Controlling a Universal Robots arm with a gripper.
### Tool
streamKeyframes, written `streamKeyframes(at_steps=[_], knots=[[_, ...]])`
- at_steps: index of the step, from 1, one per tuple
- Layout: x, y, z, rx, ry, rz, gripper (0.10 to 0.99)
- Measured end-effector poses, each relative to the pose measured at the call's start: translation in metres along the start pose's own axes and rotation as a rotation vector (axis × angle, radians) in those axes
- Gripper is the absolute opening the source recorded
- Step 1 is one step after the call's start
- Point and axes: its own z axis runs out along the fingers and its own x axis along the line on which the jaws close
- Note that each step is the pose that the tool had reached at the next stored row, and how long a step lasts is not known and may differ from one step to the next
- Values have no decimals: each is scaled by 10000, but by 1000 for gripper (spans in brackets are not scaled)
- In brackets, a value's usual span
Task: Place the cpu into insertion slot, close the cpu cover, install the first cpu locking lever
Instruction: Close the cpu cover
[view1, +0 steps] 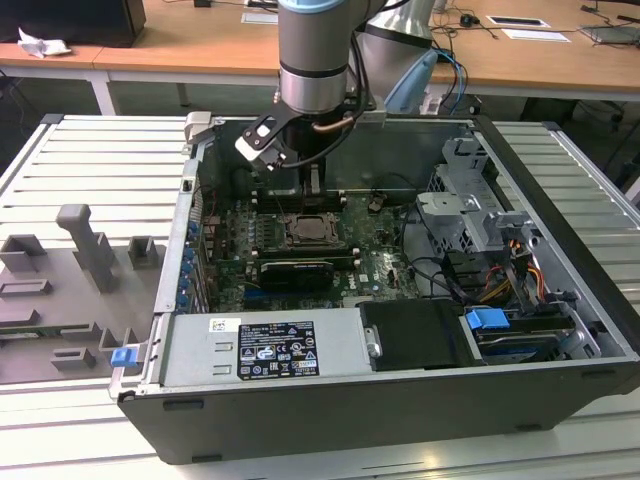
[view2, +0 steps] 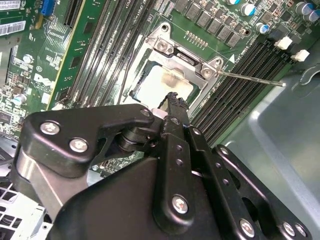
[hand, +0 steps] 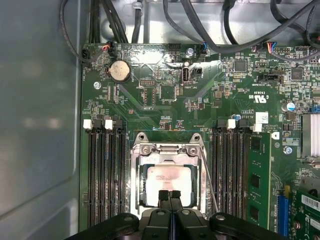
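The cpu (hand: 167, 181) lies in the socket on the green motherboard, its pale metal top showing through the opening of the cpu cover (hand: 167, 149). The cover lies flat over the cpu. A thin wire locking lever (hand: 210, 175) runs along one side of the socket; in the second wrist view the lever (view2: 250, 79) sticks out over the memory slots. My gripper (hand: 170, 195) hangs just above the cpu's edge, its black fingertips pressed together with nothing between them. In the exterior view the gripper (view1: 313, 195) reaches down into the open case above the socket (view1: 306, 230).
Black memory slots (hand: 106, 175) flank the socket on both sides. Cables (hand: 200, 20) hang across the far end of the board. The case's grey wall (hand: 40, 110) stands close by. A drive cage (view1: 470, 215) and a power supply (view1: 265, 350) fill the case's other parts.
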Motion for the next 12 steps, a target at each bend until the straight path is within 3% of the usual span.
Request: streamKeyframes(at_steps=[12], knots=[[1, 3, -86, 0, 1, 0, 106]])
